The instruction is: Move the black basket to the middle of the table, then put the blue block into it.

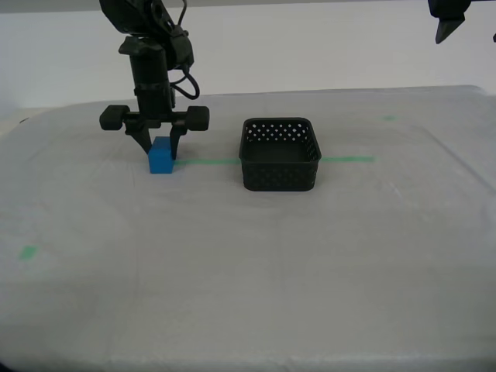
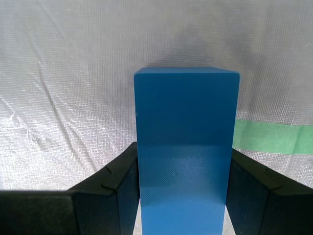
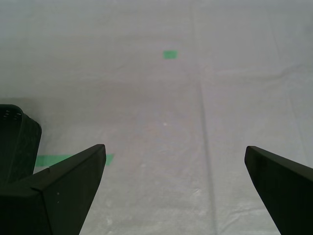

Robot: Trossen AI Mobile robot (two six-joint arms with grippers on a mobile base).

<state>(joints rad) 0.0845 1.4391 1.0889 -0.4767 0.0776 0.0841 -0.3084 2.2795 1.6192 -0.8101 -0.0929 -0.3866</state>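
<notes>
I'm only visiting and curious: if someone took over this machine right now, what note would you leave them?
Second claw: fingers either side of the blue block, which sits on the table by the green tape line; full grip unclear.
First claw: open, empty, raised at the exterior view's upper right.
Black basket: near mid-table on the tape line, empty.
Done: basket looks placed.
Left: lift block, drop it in basket.

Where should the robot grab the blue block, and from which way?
Best from above, pinching its two flat upright sides. The blue block stands on the table with open space around it, and my second gripper already straddles those faces.
</notes>
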